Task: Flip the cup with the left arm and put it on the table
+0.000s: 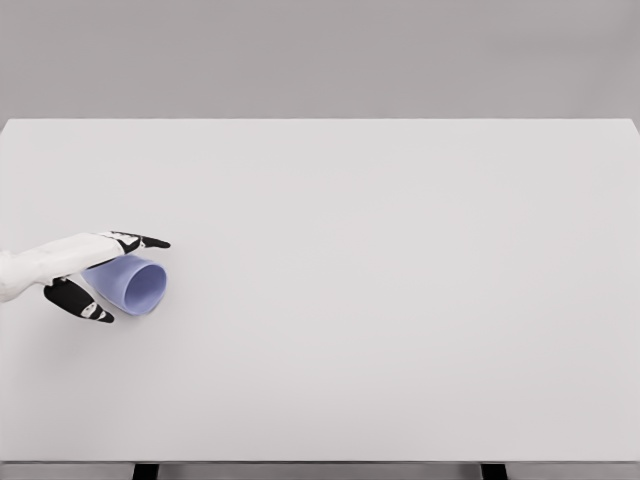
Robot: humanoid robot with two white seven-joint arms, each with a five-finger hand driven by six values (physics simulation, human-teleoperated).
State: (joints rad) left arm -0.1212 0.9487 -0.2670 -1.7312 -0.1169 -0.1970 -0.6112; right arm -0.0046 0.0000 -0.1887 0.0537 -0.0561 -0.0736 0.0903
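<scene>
Cup tilted sideways, gripped by left hand above worktop (mid-flip); next, rotate upright, then lower.

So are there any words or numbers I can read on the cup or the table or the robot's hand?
None: no words, numbers or signs show anywhere.
The purple cup, on its side in the left hand, is plain.
The white table is plain too.
The hand has only black and white patches, no letters.

No readable text, labels or numbers anywhere.
</scene>
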